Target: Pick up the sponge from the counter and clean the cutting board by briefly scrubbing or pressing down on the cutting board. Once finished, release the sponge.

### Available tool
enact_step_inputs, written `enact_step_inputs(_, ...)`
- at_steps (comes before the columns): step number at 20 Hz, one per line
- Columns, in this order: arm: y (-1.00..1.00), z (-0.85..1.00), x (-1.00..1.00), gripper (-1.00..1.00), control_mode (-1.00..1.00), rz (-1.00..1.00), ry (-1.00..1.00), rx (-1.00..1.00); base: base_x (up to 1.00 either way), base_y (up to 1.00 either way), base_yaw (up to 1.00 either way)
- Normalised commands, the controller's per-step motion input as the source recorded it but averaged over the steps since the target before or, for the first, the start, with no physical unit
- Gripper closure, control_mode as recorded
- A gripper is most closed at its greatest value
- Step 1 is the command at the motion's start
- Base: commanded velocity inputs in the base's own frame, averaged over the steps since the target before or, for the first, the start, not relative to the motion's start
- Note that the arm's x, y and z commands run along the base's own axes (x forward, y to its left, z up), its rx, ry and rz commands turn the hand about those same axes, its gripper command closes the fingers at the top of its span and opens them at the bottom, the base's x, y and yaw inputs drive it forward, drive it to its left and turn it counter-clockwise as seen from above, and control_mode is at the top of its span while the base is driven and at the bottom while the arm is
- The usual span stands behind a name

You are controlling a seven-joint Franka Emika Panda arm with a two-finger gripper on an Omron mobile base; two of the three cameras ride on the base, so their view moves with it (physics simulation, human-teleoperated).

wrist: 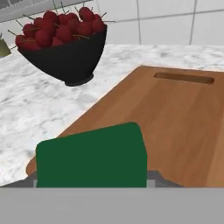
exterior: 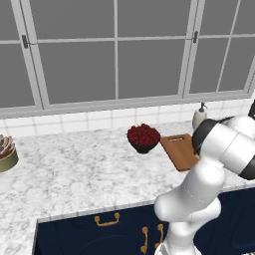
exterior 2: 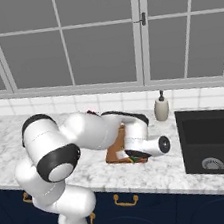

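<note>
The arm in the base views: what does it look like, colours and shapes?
The arm is glossy white, built of thick rounded segments with dark grey to black bands at the joints. Its wrist ends in a white cylinder with a dark round end cap. No cables or markings are visible.

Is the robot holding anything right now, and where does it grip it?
Apparently the sponge, green top showing at the gripper over the cutting board. The fingers are hidden, so the exact place of the hold cannot be told.

one sponge (wrist: pixel 91 156), one cutting board (wrist: pixel 175 118), one bowl (wrist: pixel 65 61), one soap bottle (exterior 2: pixel 161 107).
</note>
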Motion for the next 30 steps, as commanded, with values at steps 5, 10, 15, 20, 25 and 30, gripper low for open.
enact_step_inputs(5, 1.0, 0.29, 0.0, 1.0, -1.0, 0.43, 0.01, -0.17, 0.0, 0.0, 0.0)
enact_step_inputs(10, 1.0, 0.13, 0.0, 1.0, -1.0, 0.3, 0.0, -0.18, 0.0, 0.0, 0.0)
enact_step_inputs(15, 1.0, 0.0, 0.02, 1.0, -1.0, 0.0, 0.0, -0.03, 0.0, 0.0, 0.0)
enact_step_inputs(20, 0.99, 0.0, 0.05, 1.0, -1.0, 0.01, 0.0, -0.1, 0.0, 0.0, 0.0)
enact_step_inputs(25, 0.6, -0.04, 0.18, 1.0, -1.0, 0.08, 0.06, -0.26, 0.0, 0.0, 0.0)
enact_step_inputs(30, 0.27, -0.15, 0.0, 1.0, -1.0, 0.18, 0.03, -0.29, 0.0, 0.0, 0.0)
